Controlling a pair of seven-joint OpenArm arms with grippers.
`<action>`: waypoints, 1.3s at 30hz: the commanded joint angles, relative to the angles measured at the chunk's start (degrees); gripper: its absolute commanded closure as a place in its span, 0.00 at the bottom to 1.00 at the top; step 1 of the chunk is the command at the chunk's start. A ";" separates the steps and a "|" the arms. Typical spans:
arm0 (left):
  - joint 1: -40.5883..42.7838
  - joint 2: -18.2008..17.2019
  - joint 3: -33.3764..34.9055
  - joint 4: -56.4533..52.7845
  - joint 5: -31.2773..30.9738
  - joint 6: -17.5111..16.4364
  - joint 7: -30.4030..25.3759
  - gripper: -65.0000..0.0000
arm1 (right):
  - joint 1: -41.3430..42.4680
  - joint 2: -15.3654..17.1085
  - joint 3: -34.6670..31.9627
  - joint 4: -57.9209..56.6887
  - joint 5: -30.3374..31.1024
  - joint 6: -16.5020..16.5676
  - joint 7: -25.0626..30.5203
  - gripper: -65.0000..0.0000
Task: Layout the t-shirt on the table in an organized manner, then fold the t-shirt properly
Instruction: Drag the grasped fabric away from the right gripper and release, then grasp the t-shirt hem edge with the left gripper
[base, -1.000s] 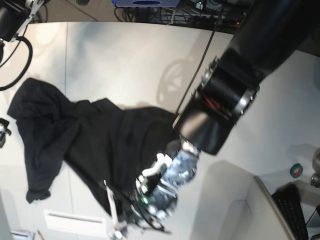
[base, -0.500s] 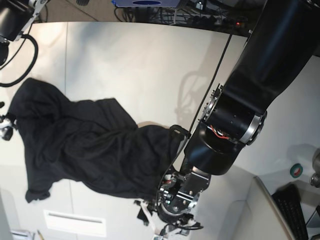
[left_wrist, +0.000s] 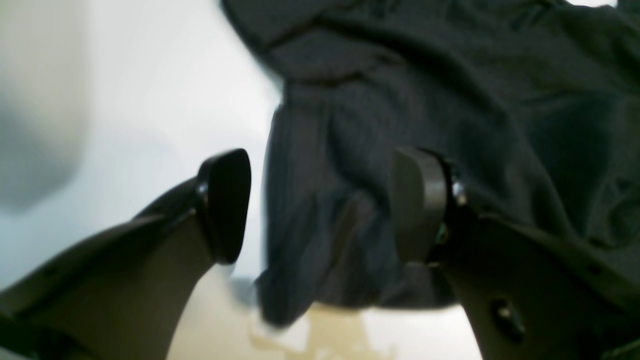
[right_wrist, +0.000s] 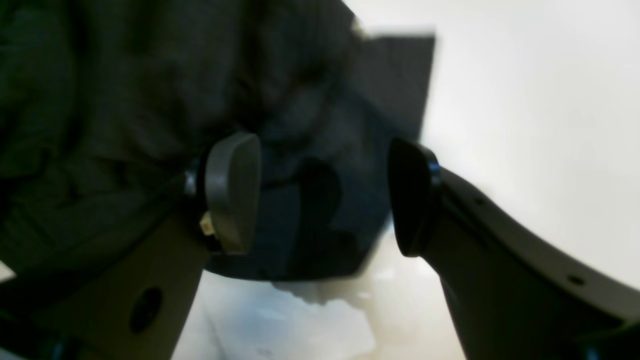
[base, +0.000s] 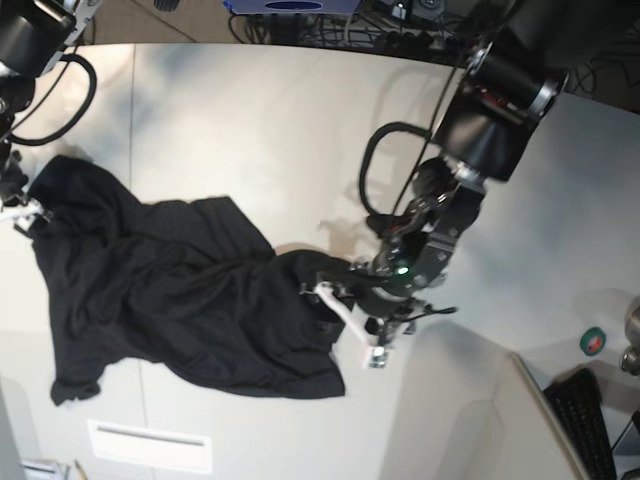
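left end effector (base: 352, 315) has come down from the near surface edge to the t-shirt's (base: 170, 290) right margin; its jaws, formerly shut on cloth, now stand apart with fabric loose between them. the garment has spread wider across the surface (base: 260, 120), its right hem flatter. right end effector (base: 22, 212) now sits at the cloth's left corner.

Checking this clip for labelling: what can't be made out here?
- The t-shirt: its print shows in no view; crumpled, only black faces up.
- Left hand: open over a cloth edge; blur hides any contact.
- Right hand: open, blurred; base view's left edge cuts it off.
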 joint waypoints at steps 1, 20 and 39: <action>0.21 -0.21 -0.01 3.33 -0.56 -0.75 -1.16 0.37 | 0.80 1.33 0.51 0.87 0.62 0.19 1.23 0.41; 14.54 -1.88 -0.10 5.00 -0.47 -0.75 -1.34 0.38 | 0.80 -0.42 0.25 -9.24 -3.07 -5.00 5.89 0.41; 14.89 7.09 -21.72 1.49 -1.00 -0.40 -1.16 0.37 | 0.27 -2.45 -4.32 -9.76 -3.25 -0.43 5.62 1.00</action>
